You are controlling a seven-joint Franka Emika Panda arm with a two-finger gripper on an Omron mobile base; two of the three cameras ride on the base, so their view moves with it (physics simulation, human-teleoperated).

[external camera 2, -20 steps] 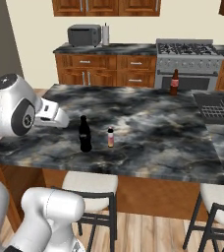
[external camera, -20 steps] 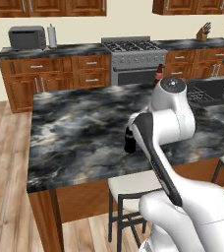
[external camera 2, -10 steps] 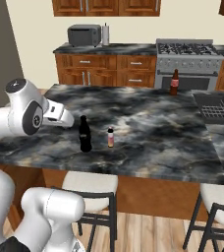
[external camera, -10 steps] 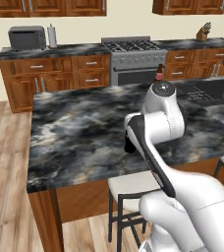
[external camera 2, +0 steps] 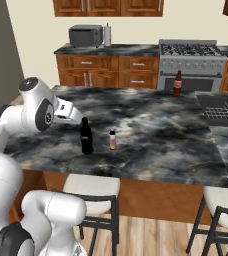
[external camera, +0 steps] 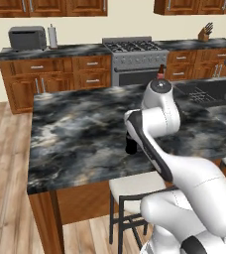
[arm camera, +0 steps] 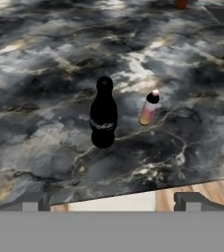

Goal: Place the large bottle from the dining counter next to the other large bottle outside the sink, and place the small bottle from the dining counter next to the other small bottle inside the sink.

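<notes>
While upright, two bottles, black (arm camera: 103, 114) and pinkish (arm camera: 149, 108), share the counter (arm camera: 45, 74).

a glossy white robot arm (external camera: 157, 119) built of smooth rounded segments, with a dark grey disc cap at one joint and thin dark seams between its links. its bulbous white base (external camera 2: 51, 215) carries a dark round joint low down.
</notes>
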